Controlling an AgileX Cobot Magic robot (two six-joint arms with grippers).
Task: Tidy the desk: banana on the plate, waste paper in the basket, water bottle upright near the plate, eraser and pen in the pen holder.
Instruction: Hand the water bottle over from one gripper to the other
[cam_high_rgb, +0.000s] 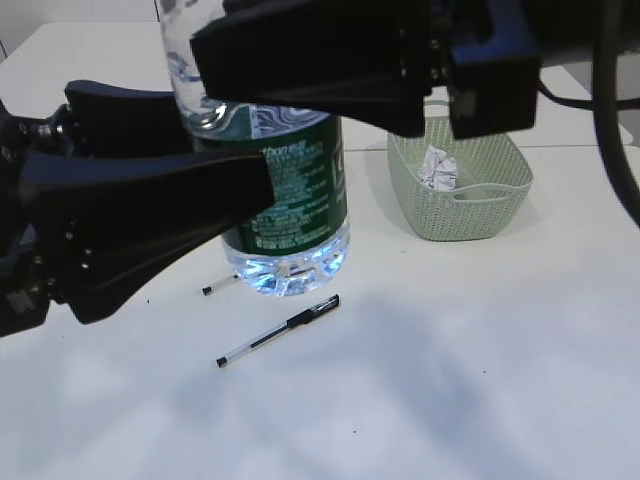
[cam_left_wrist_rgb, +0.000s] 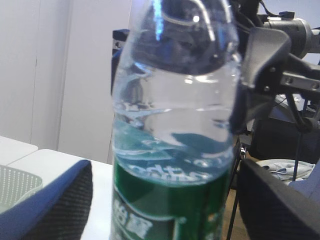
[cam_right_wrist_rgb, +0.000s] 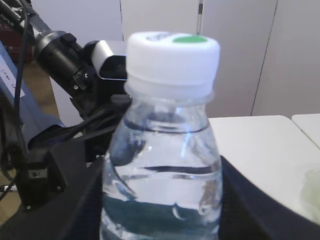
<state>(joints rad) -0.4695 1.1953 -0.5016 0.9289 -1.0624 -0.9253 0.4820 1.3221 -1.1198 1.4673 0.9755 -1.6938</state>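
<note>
The water bottle (cam_high_rgb: 290, 200), clear with a white cap and dark green label, is held upright close in front of the exterior camera. Its base is clear of the desk (cam_high_rgb: 450, 380). My right gripper (cam_high_rgb: 215, 70) comes in from the upper right and is shut on the bottle's clear upper part (cam_right_wrist_rgb: 165, 165), with both fingers pressed to its sides (cam_right_wrist_rgb: 162, 215). My left gripper (cam_high_rgb: 235, 155) is open around the label, and gaps show on both sides of the bottle (cam_left_wrist_rgb: 172, 125) between its fingers (cam_left_wrist_rgb: 167, 210). The banana, eraser and pen holder are out of view.
The sage-green basket (cam_high_rgb: 470, 200) stands at the back right with a ball of waste paper (cam_high_rgb: 438, 168) in it. One pen (cam_high_rgb: 280, 330) lies in front of the bottle, and another pen (cam_high_rgb: 220, 285) pokes out from behind its base. A pale-green rim, likely the plate (cam_right_wrist_rgb: 314, 190), shows at the right wrist view's edge.
</note>
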